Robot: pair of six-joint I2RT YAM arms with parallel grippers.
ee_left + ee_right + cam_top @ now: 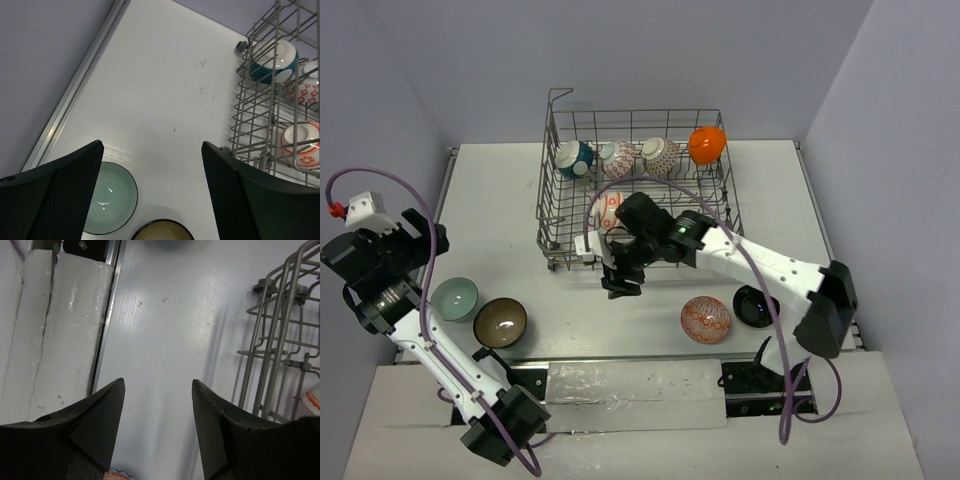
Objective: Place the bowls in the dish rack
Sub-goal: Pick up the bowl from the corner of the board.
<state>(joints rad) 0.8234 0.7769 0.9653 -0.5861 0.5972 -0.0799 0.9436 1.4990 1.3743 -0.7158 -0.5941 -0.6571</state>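
left gripper [150, 150] closest to lens, fingers spread wide, nothing between, over bare table [490, 200] at frame left. pale green bowl [454, 298] and brown bowl [500, 322] lower left, just beside each other, upright. dish rack [552, 200] upper centre: teal bowl [574, 158], two patterned bowls [617, 158], orange bowl [707, 144] along back row; white orange-banded bowl [610, 207] nearer front, partly behind right arm [760, 262]. right gripper [620, 280] spread, empty, just outside rack's front edge. red-patterned bowl [705, 319], upright, and black bowl [755, 306] lower right.

A white table [490, 200], edged by a metal rail [72, 95], stands between pale lavender walls [670, 60].
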